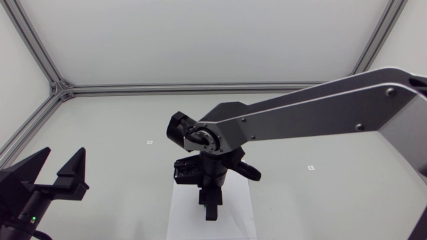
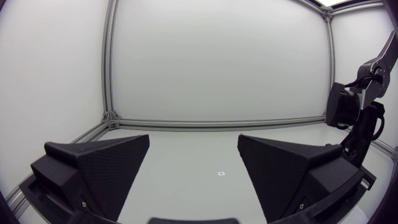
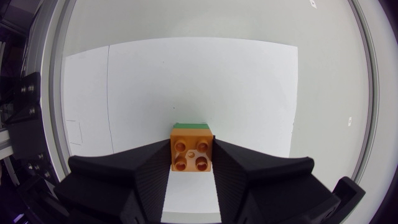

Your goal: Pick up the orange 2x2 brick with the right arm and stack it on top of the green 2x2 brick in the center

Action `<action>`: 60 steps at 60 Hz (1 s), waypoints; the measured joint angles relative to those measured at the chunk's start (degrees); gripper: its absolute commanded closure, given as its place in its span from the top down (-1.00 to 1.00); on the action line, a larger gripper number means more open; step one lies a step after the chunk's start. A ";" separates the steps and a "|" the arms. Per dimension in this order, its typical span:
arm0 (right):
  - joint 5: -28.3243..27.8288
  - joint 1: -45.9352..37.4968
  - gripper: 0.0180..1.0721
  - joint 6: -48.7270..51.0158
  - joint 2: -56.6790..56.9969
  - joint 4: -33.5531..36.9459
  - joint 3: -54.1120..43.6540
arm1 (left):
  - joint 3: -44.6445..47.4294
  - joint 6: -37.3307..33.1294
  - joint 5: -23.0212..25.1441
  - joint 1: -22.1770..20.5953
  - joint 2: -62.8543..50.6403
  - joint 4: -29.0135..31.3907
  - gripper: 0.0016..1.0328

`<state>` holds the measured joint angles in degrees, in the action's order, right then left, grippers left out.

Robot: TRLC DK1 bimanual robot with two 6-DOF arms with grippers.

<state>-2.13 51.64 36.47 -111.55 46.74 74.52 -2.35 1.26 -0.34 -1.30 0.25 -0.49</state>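
Right wrist view shows the right tool (image 3: 191, 144) clenched on the orange 2x2 brick (image 3: 191, 155). Its two black fingers (image 3: 149, 171) press the brick's opposite sides and stand only a brick's width apart. The brick sits level with its four studs (image 3: 180, 147) facing the camera. A narrow strip of the green 2x2 brick (image 3: 191, 126) shows just past the orange brick's far edge and below it. Whether the two bricks are touching cannot be told. Both are over the white sheet (image 3: 186, 74) lying on the worktop (image 3: 323, 93).

From the head view, the right arm (image 1: 313, 113) comes in from the right and crosses to the middle. The right tool (image 1: 210, 208) points straight down over the white sheet (image 1: 183, 213), and the arm hides both bricks. The left tool (image 1: 59, 170) is released near the worktop's (image 1: 320, 200) left side. In the left wrist view its wedge fingers (image 2: 102, 165) are spread wide, with nothing between them.

By count there are one orange brick, one green brick, one sheet and two tools. Two small marks (image 1: 149, 142) on the worktop are too small to read.
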 measured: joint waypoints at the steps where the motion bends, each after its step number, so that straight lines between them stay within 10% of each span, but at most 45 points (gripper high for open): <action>1: 0.00 0.00 -0.47 0.02 0.00 0.00 0.00 | 0.00 0.02 0.02 0.00 0.00 -0.02 0.92; 60: 0.46 0.39 -0.27 0.00 0.07 0.85 0.17 | 0.00 0.00 0.00 0.00 0.00 0.00 0.92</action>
<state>-1.67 52.03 36.47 -111.48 47.59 74.70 -2.35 1.26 -0.34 -1.30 0.25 -0.49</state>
